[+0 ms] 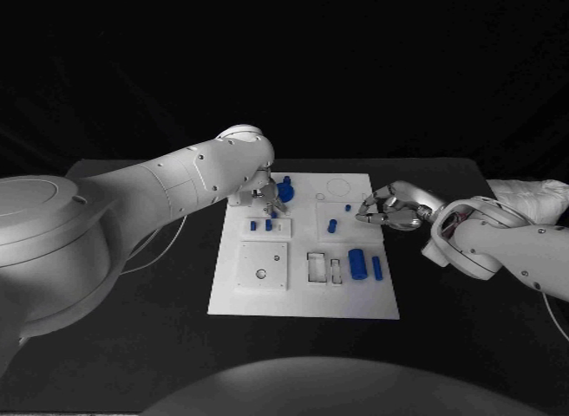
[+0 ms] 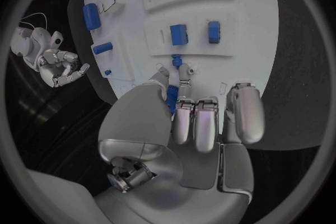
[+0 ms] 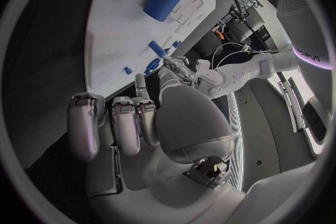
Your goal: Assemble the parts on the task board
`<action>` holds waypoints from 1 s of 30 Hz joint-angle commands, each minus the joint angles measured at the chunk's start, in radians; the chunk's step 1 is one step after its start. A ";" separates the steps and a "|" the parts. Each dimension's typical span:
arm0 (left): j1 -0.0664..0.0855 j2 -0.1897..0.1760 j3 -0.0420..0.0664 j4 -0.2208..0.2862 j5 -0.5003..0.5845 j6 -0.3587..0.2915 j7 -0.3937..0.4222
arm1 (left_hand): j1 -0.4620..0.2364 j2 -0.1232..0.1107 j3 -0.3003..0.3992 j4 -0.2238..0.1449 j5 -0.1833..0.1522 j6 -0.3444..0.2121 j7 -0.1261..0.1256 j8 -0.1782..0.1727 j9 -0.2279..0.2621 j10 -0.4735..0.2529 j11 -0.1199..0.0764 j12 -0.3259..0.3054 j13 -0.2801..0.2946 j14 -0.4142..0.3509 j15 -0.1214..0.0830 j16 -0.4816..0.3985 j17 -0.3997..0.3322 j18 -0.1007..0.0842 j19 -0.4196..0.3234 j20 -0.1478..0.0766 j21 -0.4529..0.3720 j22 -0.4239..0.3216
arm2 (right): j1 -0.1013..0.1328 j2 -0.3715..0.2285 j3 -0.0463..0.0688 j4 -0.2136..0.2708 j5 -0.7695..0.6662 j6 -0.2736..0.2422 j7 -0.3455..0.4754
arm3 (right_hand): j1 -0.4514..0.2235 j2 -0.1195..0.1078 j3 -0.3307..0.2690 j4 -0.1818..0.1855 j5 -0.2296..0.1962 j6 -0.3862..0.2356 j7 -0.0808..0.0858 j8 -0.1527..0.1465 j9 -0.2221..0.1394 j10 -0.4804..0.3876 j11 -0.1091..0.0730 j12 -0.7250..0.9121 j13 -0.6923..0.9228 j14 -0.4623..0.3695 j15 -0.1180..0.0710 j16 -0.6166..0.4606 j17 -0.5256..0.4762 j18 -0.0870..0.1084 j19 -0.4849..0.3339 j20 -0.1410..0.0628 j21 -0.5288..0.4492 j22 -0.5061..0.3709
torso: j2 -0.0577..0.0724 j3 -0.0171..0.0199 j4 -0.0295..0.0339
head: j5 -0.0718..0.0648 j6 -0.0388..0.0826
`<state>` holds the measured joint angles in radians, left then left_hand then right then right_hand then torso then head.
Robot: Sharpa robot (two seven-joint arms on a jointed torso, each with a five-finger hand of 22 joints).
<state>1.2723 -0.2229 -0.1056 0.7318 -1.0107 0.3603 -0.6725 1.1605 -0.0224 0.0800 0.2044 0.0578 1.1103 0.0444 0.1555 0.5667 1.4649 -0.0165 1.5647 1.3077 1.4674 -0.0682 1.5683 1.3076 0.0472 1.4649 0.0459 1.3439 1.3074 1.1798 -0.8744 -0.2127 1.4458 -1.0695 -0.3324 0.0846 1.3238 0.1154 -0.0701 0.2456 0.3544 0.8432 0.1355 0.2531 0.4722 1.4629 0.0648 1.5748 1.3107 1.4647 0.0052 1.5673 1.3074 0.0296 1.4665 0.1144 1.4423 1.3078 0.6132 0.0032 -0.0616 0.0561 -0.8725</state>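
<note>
The white task board point(image 1: 304, 286) lies mid-table. My left hand point(image 1: 262, 199) hovers over its far left corner and pinches a thin blue part point(image 2: 171, 96) between thumb and finger, just behind the raised block on the board. A larger blue part point(image 1: 286, 189) lies right beside that hand. My right hand point(image 1: 391, 211) sits at the board's right edge with its fingers point(image 3: 115, 123) curled in; I see nothing in them. Two short blue parts point(image 2: 178, 34) stand in a raised block. A thick blue cylinder point(image 1: 356, 263) and a slim one point(image 1: 377, 268) lie near the right front.
A square block with a round hole point(image 1: 262, 264) and an open rectangular frame point(image 1: 317, 267) sit on the board's near half. Two small blue pegs point(image 1: 332, 227) stand mid-board. Something white and crumpled point(image 1: 535, 198) lies at the far right of the black table.
</note>
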 commanded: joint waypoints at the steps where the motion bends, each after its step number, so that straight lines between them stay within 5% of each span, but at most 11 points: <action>1: -0.015 -0.005 -0.007 0.003 -0.013 0.038 -0.041 | -0.011 0.000 -0.009 0.009 -0.004 -0.037 0.021 0.012 -0.042 0.101 0.003 0.001 0.257 0.103 0.004 0.002 0.263 0.003 0.004 0.002 -0.005 0.197 | -0.001 0.000 0.000 0.001 -0.004 0.012 0.004 | 0.007 -0.006 0.006 0.002 0.005 0.006 0.000 -0.006 -0.002 0.108 0.001 -0.004 0.260 0.106 0.001 0.003 0.263 0.010 0.002 0.002 -0.005 0.211 | 0.000 -0.0007 -0.0002 | 0.002 0.000; 6: -0.015 -0.006 -0.007 0.006 -0.021 0.043 -0.042 | 0.012 0.012 -0.006 -0.004 0.028 -0.046 0.016 0.041 -0.001 0.101 0.002 0.001 0.257 0.103 0.002 0.002 0.263 0.003 0.003 0.000 -0.007 0.197 | -0.001 0.000 0.000 0.001 -0.004 0.012 0.005 | 0.007 -0.006 0.006 0.002 0.005 0.006 0.000 -0.006 -0.002 0.108 0.001 -0.004 0.260 0.106 0.001 0.003 0.263 0.010 0.002 0.002 -0.005 0.211 | 0.000 -0.0006 0.0001 | 0.003 0.000; 10: -0.015 -0.007 -0.007 0.010 -0.030 0.046 -0.045 | 0.042 0.015 0.002 -0.028 0.111 -0.051 0.009 0.078 0.048 0.101 -0.004 0.001 0.257 0.103 -0.002 0.002 0.263 0.003 0.003 -0.003 -0.007 0.197 | -0.001 0.001 0.000 0.000 -0.004 0.013 0.005 | 0.008 -0.007 0.006 0.001 0.006 0.006 0.000 -0.006 -0.002 0.108 0.001 -0.004 0.260 0.106 0.001 0.003 0.263 0.010 0.001 0.002 -0.006 0.210 | 0.000 -0.0011 -0.0012 | 0.005 0.000; 12: -0.015 -0.008 -0.007 0.011 -0.035 0.048 -0.046 | 0.043 0.020 0.002 -0.035 0.142 -0.080 0.002 0.131 0.123 0.101 -0.009 0.001 0.257 0.103 -0.007 0.002 0.263 0.004 0.002 -0.012 -0.009 0.197 | -0.001 0.002 0.000 0.000 -0.004 0.013 0.005 | 0.008 -0.007 0.006 0.001 0.006 0.006 0.000 -0.006 -0.002 0.108 0.001 -0.004 0.260 0.106 0.001 0.003 0.263 0.010 0.001 0.002 -0.006 0.210 | 0.000 -0.0013 -0.0012 | 0.003 0.000; 16: -0.015 -0.009 -0.007 0.013 -0.044 0.052 -0.049 | 0.049 0.020 0.005 -0.044 0.160 -0.113 -0.001 0.172 0.189 0.100 -0.017 0.000 0.256 0.103 -0.011 0.002 0.263 0.003 0.002 -0.012 -0.011 0.197 | -0.001 0.002 0.000 0.000 -0.004 0.014 0.005 | 0.008 -0.007 0.006 0.001 0.006 0.006 0.000 -0.006 -0.002 0.108 0.001 -0.004 0.260 0.106 0.001 0.003 0.263 0.010 0.001 0.002 -0.006 0.210 | 0.000 -0.0009 -0.0011 | 0.004 0.000; 22: -0.015 -0.011 -0.007 0.016 -0.050 0.053 -0.050 | 0.059 0.025 0.017 -0.051 0.191 -0.136 -0.004 0.188 0.223 0.099 -0.017 -0.002 0.254 0.103 -0.013 0.002 0.263 0.004 0.000 -0.013 -0.014 0.196 | -0.002 0.002 0.000 -0.001 -0.004 0.015 0.004 | 0.008 -0.007 0.006 0.001 0.006 0.006 0.000 -0.006 -0.002 0.108 0.001 -0.004 0.260 0.106 0.001 0.003 0.263 0.010 0.001 0.002 -0.006 0.210 | -0.001 -0.0003 -0.0013 | 0.005 0.000; 30: -0.016 -0.014 -0.007 0.022 -0.062 0.064 -0.051 | 0.052 0.017 0.016 -0.051 0.180 -0.132 -0.007 0.218 0.263 0.098 -0.016 -0.002 0.253 0.103 -0.012 0.002 0.263 0.004 -0.001 -0.013 -0.016 0.195 | -0.003 0.004 0.000 -0.002 -0.004 0.014 0.005 | 0.009 -0.007 0.006 0.001 0.006 0.006 0.000 -0.007 -0.002 0.108 0.001 -0.004 0.260 0.106 0.001 0.003 0.263 0.010 0.000 0.002 -0.007 0.210 | -0.001 -0.0005 -0.0010 | 0.005 0.000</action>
<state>1.2685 -0.2328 -0.1068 0.7544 -1.0494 0.3740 -0.6724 1.2116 0.0014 0.0943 0.1565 0.2426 0.9869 0.0319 0.3713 0.8276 1.4668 -0.0254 1.5647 1.3077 1.4672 -0.0751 1.5683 1.3078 0.0472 1.4651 0.0390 1.3339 1.3073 1.1782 -0.8715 -0.2128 1.4437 -1.0695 -0.3313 0.0846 1.3281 0.1111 -0.0700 0.2456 0.3544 0.8432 0.1355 0.2531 0.4714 1.4629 0.0647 1.5760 1.3100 1.4646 0.0052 1.5673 1.3081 0.0298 1.4665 0.1144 1.4385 1.3075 0.6125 0.0024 -0.0628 0.0607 -0.8725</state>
